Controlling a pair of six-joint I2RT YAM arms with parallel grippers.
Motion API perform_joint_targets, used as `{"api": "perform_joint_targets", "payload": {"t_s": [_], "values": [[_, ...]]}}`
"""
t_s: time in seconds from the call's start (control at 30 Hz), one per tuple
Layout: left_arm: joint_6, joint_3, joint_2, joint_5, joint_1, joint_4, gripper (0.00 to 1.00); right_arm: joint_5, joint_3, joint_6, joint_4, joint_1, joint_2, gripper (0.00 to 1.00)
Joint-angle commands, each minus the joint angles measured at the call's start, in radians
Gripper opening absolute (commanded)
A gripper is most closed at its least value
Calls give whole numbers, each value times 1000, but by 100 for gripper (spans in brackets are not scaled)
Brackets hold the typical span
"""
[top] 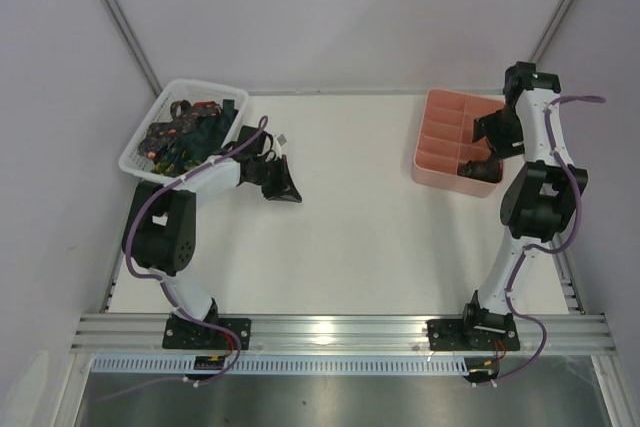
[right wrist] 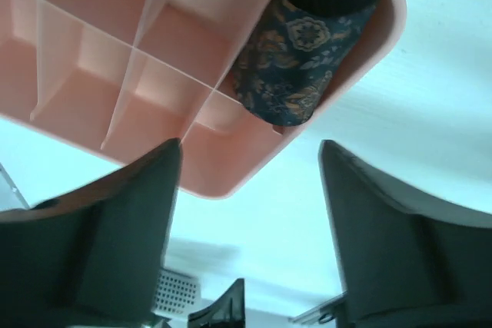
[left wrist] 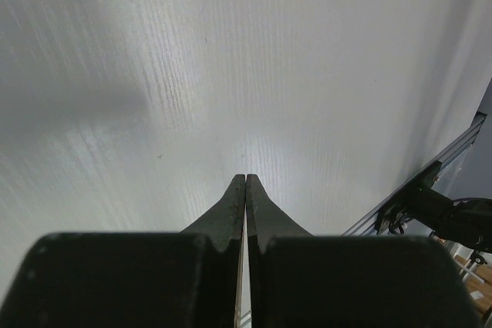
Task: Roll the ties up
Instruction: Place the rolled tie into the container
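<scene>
My right jaws gape empty over the rolled tie [right wrist: 300, 51] in the tray's [right wrist: 154, 97] near corner at 2 o'clock, seemingly to clear it, while my left jaws, shut on nothing, hover by the basket [top: 143, 125] of ties [top: 185, 132] at 10 o'clock.

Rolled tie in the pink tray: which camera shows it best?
The right wrist view: the rolled tie is close, its flower pattern clear. The top view shows a dark lump; the left wrist view, nothing.
</scene>
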Motion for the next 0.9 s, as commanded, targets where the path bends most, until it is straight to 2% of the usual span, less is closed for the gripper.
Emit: {"api": "perform_joint_targets", "payload": {"t_s": [0.0,0.03,0.07,0.13,0.17,0.3,0.43,0.57,0.87], "values": [[2,-3,-8,33,9,37,2,107,83,-180,-93,12,-40,73],[2,-8,-14,31,9,37,2,160,85,-226,-32,15,-45,57],[3,-13,-17,31,9,37,2,190,80,-319,-4,18,-63,35],[2,-23,-26,31,9,39,2,250,51,-387,59,18,-83,17],[2,-28,-29,33,9,40,3,257,36,-432,79,9,-96,0],[-9,-46,-40,37,9,51,4,268,-73,-553,183,-37,-148,0],[-1,-45,-43,45,9,45,6,277,-157,-592,217,-48,-140,0],[-1,-42,-60,48,9,45,15,256,-197,-661,283,-53,-120,0],[12,-13,-66,28,9,11,15,166,-250,-756,407,-53,-90,0]]}}
